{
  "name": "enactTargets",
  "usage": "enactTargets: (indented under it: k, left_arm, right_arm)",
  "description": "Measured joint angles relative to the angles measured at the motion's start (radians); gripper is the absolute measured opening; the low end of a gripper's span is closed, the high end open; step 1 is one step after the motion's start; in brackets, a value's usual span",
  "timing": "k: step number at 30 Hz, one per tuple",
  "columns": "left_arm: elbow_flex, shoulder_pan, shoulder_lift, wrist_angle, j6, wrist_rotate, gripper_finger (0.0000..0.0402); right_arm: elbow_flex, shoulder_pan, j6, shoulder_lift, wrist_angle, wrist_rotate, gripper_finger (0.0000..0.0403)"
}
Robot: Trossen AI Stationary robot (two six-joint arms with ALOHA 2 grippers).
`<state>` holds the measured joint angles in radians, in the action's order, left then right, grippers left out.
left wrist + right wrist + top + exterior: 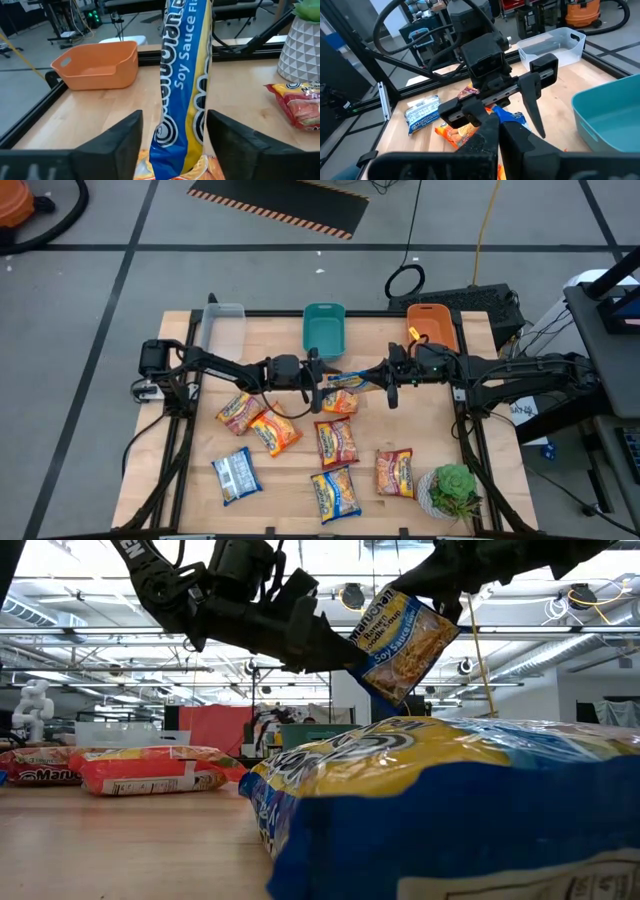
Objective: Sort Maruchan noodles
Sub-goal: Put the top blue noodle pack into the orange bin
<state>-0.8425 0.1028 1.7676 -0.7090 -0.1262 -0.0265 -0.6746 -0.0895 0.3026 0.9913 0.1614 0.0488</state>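
From above we look down on the whole table (290, 360) and both arms. At table-top height we look level across it, a packet (450, 810) very close. Each wrist camera looks past its own fingers (120, 145) toward the other arm. All four views share the raised blue-yellow packet (405, 640).

Two black jointed arms (230, 366), looping cables, wedge-shaped fingers (117, 142)
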Motion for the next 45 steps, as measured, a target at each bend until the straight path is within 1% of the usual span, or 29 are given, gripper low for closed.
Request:
enactTargets:
  k: [8, 11, 14, 16, 19, 21, 29, 33, 35, 37, 41, 45]
  left_arm:
    - [0.000, 0.016, 0.000, 0.000, -0.035, -0.001, 0.0135]
    - [0.000, 0.023, 0.000, 0.000, -0.056, -0.002, 0.0115]
    - [0.000, 0.026, 0.000, 0.000, -0.056, -0.002, 0.0108]
    - [0.000, 0.027, 0.000, 0.000, -0.050, -0.001, 0.0107]
    - [0.000, 0.028, 0.000, 0.003, -0.044, 0.000, 0.0106]
    - [0.000, 0.027, 0.000, 0.004, -0.035, -0.001, 0.0106]
    - [0.000, 0.027, 0.000, 0.005, 0.005, -0.001, 0.0105]
    - [0.000, 0.025, 0.000, 0.013, 0.007, -0.002, 0.0105]
    - [0.000, 0.024, 0.000, 0.013, 0.009, -0.003, 0.0105]
    - [0.000, 0.022, 0.000, 0.013, 0.010, -0.002, 0.0105]
    - [0.000, 0.019, 0.000, 0.011, 0.008, -0.003, 0.0104]
    - [0.000, 0.019, 0.000, 0.011, 0.004, -0.003, 0.0104]
  right_arm:
    - [0.000, 0.000, -0.001, 0.000, -0.001, -0.001, 0.0000]
    - [0.000, 0.000, -0.004, 0.000, -0.001, -0.005, 0.0000]
    - [0.000, 0.005, -0.006, 0.000, -0.002, -0.073, 0.0002]
    - [0.000, 0.010, -0.023, 0.000, -0.002, -0.108, 0.0010]
    - [0.000, 0.020, -0.043, 0.000, -0.006, -0.158, 0.0038]
    - [0.000, 0.026, -0.052, 0.000, -0.016, -0.178, 0.0067]
    - [0.000, 0.033, -0.087, -0.008, -0.037, -0.178, 0.0221]
    - [0.000, 0.051, -0.118, -0.017, -0.066, -0.182, 0.0280]
    - [0.000, 0.068, -0.153, -0.017, -0.068, -0.203, 0.0298]
    - [0.000, 0.089, -0.206, -0.017, -0.069, -0.252, 0.0309]
    - [0.000, 0.128, -0.333, -0.011, -0.072, -0.359, 0.0315]
    - [0.000, 0.138, -0.337, -0.011, -0.072, -0.365, 0.0315]
